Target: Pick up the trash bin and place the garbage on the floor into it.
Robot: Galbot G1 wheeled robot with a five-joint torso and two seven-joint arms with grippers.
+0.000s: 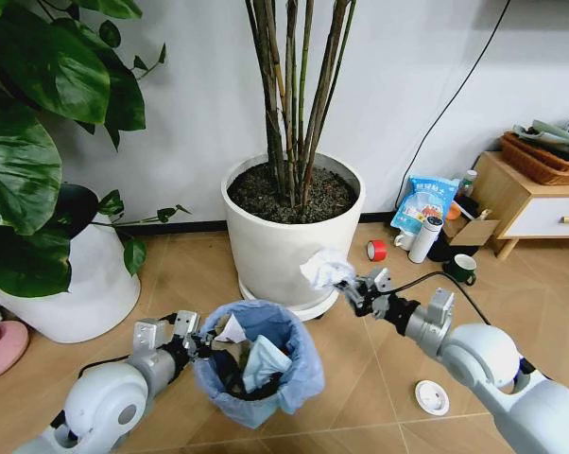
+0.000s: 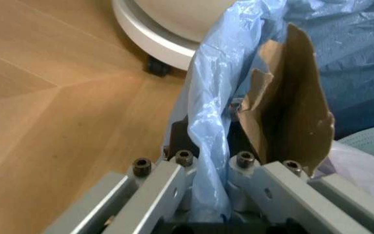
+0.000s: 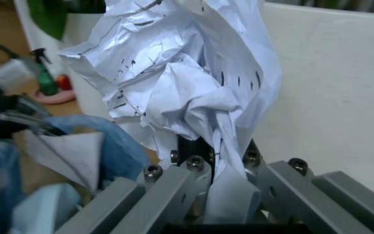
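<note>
1. Gripping the trash bin (image 1: 256, 364) by its rim, the left gripper (image 1: 198, 342) is pinching thin, slippery liner between its fingers.
2. Pinching crumpled white paper (image 1: 324, 270), light and soft, the right gripper (image 1: 353, 288) is hovering beside the bin's mouth.

Left end effector (image 1: 201, 342) low, fingers clamped — right end effector (image 1: 346, 287) raised higher, extended forward, fingers pinched closed.

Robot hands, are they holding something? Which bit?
Left gripper pinches the bin by its bag-lined rim. Right gripper grips the crumpled paper by its lower end.
</note>
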